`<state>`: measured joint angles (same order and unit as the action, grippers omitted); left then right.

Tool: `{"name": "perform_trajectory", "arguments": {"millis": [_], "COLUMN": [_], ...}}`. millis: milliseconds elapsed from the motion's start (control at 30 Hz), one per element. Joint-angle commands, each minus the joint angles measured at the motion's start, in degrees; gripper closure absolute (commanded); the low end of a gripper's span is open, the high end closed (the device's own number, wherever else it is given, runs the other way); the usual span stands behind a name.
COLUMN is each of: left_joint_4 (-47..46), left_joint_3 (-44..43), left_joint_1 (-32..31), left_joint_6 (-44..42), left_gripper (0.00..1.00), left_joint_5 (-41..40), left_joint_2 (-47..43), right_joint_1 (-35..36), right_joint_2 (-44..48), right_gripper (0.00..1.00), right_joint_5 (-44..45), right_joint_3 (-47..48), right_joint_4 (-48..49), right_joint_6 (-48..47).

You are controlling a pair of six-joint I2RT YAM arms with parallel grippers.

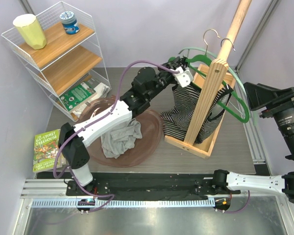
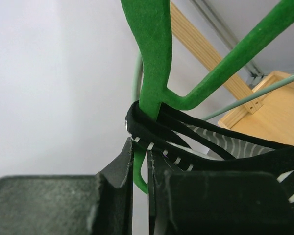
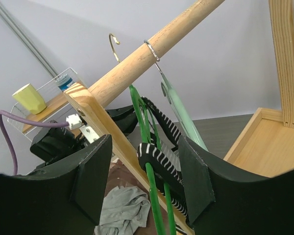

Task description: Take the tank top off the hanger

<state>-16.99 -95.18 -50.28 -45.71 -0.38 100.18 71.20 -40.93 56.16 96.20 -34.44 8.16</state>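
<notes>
A black-and-white striped tank top hangs on a green hanger from the wooden rod of a rack. My left gripper is up at the hanger's left shoulder. In the left wrist view the left gripper is shut on the tank top's black-edged strap, with the hanger's curved end behind the fingertips. My right gripper is to the right of the rack, open and empty. In the right wrist view the right gripper frames the other strap and the hanger without touching them.
The wooden rack stands in a wooden tray. A mint hanger hangs behind the green one. A brown dish holds a grey cloth. A wire shelf is at the back left, and a book lies at the left.
</notes>
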Motion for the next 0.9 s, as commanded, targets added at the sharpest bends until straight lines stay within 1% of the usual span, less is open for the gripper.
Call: {"name": "perform_trajectory", "arguments": {"millis": [0,133,233,267,367,467,500,567,600,633,733,867], "left_joint_4": [-2.52,-1.9,-1.03,-0.85,0.91,1.52,1.79,2.66,2.75,2.93,5.56,9.95], "left_joint_3": [1.03,3.24,5.35,5.79,7.54,10.35,10.97,12.9,13.78,14.57,16.77,20.28], "left_joint_1": [0.09,1.15,1.85,2.03,2.29,2.38,2.47,2.56,2.56,2.64,2.56,2.65], "left_joint_6": [-0.08,2.47,4.05,4.31,5.28,6.25,7.21,8.53,9.06,10.19,12.22,15.65], "left_gripper": [1.0,1.0,1.0,1.0,1.0,1.0,1.0,1.0,1.0,1.0,1.0,1.0], "left_joint_5": [-5.15,-7.87,-9.72,-10.94,-13.14,-15.69,-17.27,-18.59,-19.65,-20.18,-22.81,-25.8], "left_joint_2": [-5.25,-7.45,-9.56,-10.09,-12.37,-15.0,-15.8,-18.25,-19.05,-20.1,-23.27,-28.36], "right_joint_1": [0.26,0.17,0.26,0.17,0.17,0.26,0.17,0.26,0.17,0.26,0.26,0.17], "right_joint_2": [1.11,1.46,0.68,0.24,-1.61,-3.1,-3.89,-4.68,-5.12,-6.17,-8.45,-12.4], "right_gripper": [0.38,0.36,0.36,0.35,0.34,0.34,0.34,0.34,0.34,0.34,0.33,0.33], "right_joint_5": [-1.31,-4.74,-9.57,-12.54,-16.59,-22.66,-25.98,-29.25,-32.92,-34.35,-39.09,-42.27], "right_joint_3": [0.21,0.56,1.09,1.35,2.32,3.11,3.46,3.9,4.43,4.78,5.84,6.01], "right_joint_4": [1.57,1.21,1.13,0.95,0.6,0.51,0.51,0.42,0.6,0.51,0.86,2.35], "right_joint_6": [0.45,-0.08,-0.86,-0.96,-1.57,-2.1,-2.27,-2.89,-3.06,-2.98,-2.98,-2.89]}}
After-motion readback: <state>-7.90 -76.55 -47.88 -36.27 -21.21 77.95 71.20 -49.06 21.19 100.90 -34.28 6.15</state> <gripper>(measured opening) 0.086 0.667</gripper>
